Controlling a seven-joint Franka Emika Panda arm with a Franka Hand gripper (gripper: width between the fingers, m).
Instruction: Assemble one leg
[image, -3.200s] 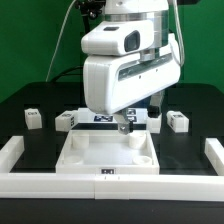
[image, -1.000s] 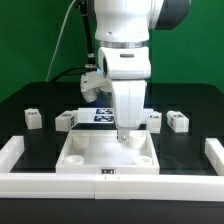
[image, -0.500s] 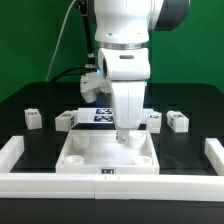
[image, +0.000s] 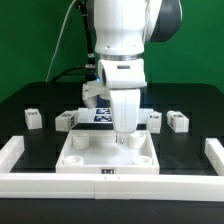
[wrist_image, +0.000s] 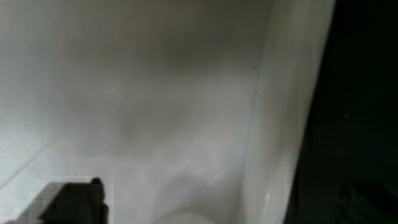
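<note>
Four white legs with tags lie on the black table behind the panel: two at the exterior view's left (image: 33, 118) (image: 66, 121) and two at its right (image: 153, 120) (image: 178, 121). None is held. My gripper (image: 123, 136) points down, low over the far edge of the large white square panel (image: 105, 162), beside its far-right corner socket (image: 136, 141). In the wrist view the panel (wrist_image: 160, 100) fills most of the frame as a blurred white surface. One dark finger (wrist_image: 71, 203) shows far off to one side, so the jaws stand wide apart with the panel's edge between them.
White border rails stand at the exterior view's left (image: 12, 155), right (image: 213, 155) and front (image: 110, 182) around the panel. The marker board (image: 101, 116) lies behind the panel under the arm. Black table (wrist_image: 365, 100) shows beside the panel's edge.
The hand has turned about its vertical axis since the earliest frame. In the last second the gripper has shifted slightly toward the exterior view's left. The legs and panel have not moved.
</note>
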